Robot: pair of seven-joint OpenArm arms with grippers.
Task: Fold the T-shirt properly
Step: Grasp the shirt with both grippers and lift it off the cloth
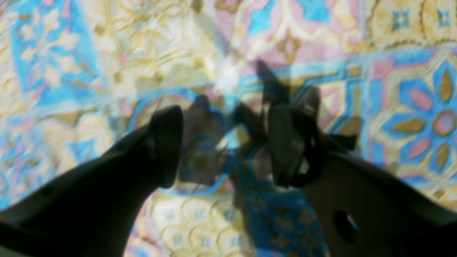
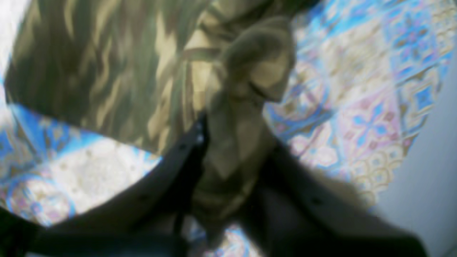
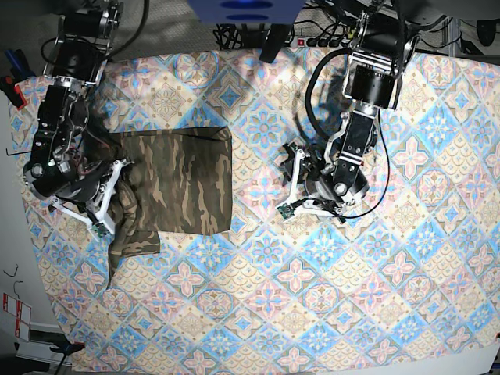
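The camouflage T-shirt (image 3: 183, 180) lies partly folded on the left of the patterned tablecloth (image 3: 258, 305), with a bunched part (image 3: 133, 234) trailing toward the front. My right gripper (image 3: 117, 197) is at the shirt's left edge. In the right wrist view the right gripper (image 2: 232, 150) is shut on a gathered strip of the shirt (image 2: 107, 71), lifted well off the cloth. My left gripper (image 3: 287, 186) is right of the shirt and apart from it. In the left wrist view the left gripper (image 1: 225, 142) is open and empty over the tablecloth (image 1: 410, 117).
The table's left edge and grey floor (image 3: 9, 258) are close to the right arm. A blue box (image 3: 246, 9) and cables sit at the back edge. The right arm's base (image 3: 78, 47) stands at the back left, the left arm's base (image 3: 375, 70) at the back right.
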